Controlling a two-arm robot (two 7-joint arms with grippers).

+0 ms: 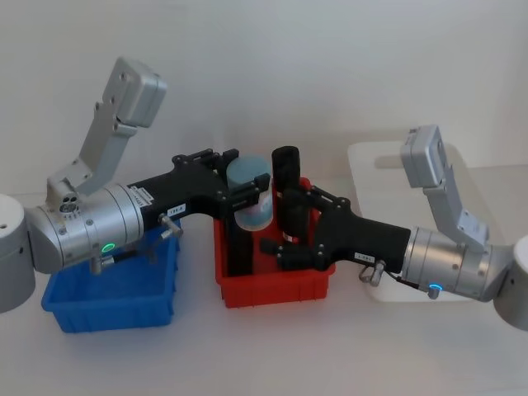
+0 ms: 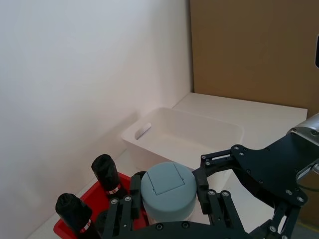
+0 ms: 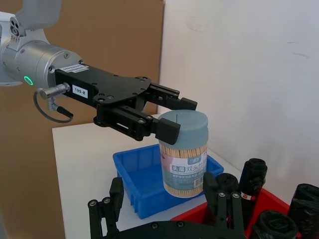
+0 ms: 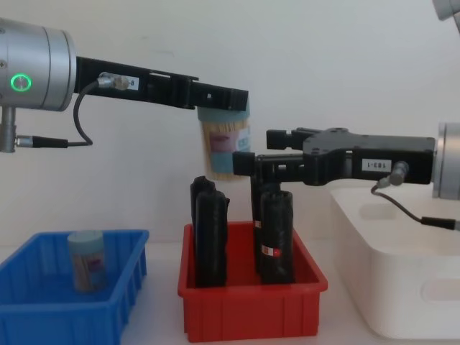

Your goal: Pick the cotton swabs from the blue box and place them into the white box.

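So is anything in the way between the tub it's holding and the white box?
Yes. The right gripper, open, sits right beside the cotton swabs held by the left gripper, on the white box side. The black rolls in the red bin stand lower.

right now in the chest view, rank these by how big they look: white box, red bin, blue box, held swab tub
1. white box, though cut by the edge
2. red bin and blue box: alike, unranked
3. cotton swabs tub in the left gripper above the red bin, right gripper open beside it
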